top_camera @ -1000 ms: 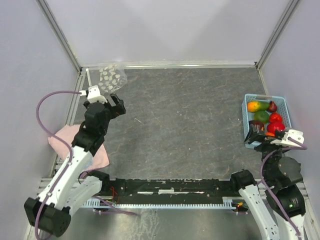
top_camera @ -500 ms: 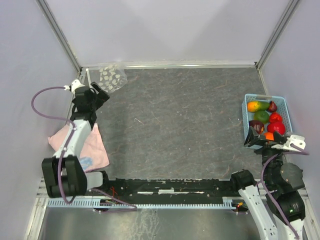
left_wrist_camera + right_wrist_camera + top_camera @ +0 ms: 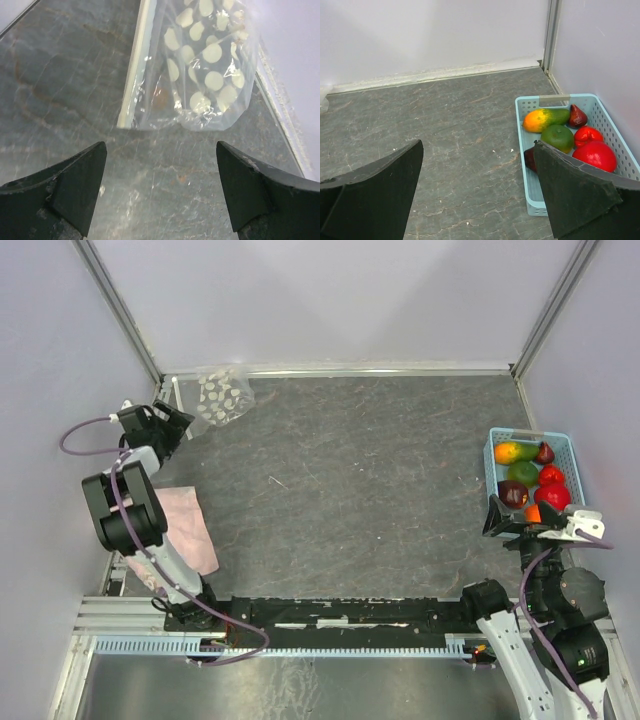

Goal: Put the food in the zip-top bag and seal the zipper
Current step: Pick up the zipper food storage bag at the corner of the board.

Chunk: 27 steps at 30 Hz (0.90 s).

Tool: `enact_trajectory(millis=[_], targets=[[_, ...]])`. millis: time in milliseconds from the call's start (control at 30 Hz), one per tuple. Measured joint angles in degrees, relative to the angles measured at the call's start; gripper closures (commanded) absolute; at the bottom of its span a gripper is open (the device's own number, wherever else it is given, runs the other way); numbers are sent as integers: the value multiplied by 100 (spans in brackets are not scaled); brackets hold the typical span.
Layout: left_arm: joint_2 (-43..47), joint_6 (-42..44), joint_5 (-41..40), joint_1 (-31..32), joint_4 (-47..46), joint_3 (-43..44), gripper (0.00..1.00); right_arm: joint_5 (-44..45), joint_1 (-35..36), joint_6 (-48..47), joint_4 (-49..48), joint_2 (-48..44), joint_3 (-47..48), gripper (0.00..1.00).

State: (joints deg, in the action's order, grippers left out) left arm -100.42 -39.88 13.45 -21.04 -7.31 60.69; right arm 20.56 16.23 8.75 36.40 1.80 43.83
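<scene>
Nothing bagged yet; both hands spread and empty.

Top view: I see the zip-top bag (image 3: 222,395) lying in the far left corner of the counter (image 3: 380,470), my left hand (image 3: 172,422) just short of it, and the food (image 3: 530,475) piled in the blue basket (image 3: 568,445) at the right edge, next to my right hand (image 3: 512,517); loading and sealing are all left to do, I judge. Left wrist: fingers wide apart on nothing, the bag ahead with the zipper (image 3: 135,70) along its left side; its far end is cut off, and I cannot tell whether the mouth is open. Right wrist: fingers spread likewise, empty; my right finger (image 3: 575,195) hides the basket's near corner and part of a dark fruit (image 3: 529,157).
</scene>
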Motion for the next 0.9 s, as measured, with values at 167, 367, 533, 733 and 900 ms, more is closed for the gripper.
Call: enact_trajectory(millis=[167,367,533,733,900], targets=[[-903,-28,603,-269,-273,608,8,-74,0,-13,2,2,-9,1],[-1729,-107,1019,-348,-367,1204,14,-125,0,-70,0,57,-13,1],[-2072,-238,1346,-313,-573,1399,22,-138,0,-118,2,140,-20,1],[-2380,-409,1574,-286,-828,1521,63,-175,0,-142,2,240,-24,1],[-2457,-533,1722,-282,-1084,1502,87,-262,0,-157,7,339,-26,1]])
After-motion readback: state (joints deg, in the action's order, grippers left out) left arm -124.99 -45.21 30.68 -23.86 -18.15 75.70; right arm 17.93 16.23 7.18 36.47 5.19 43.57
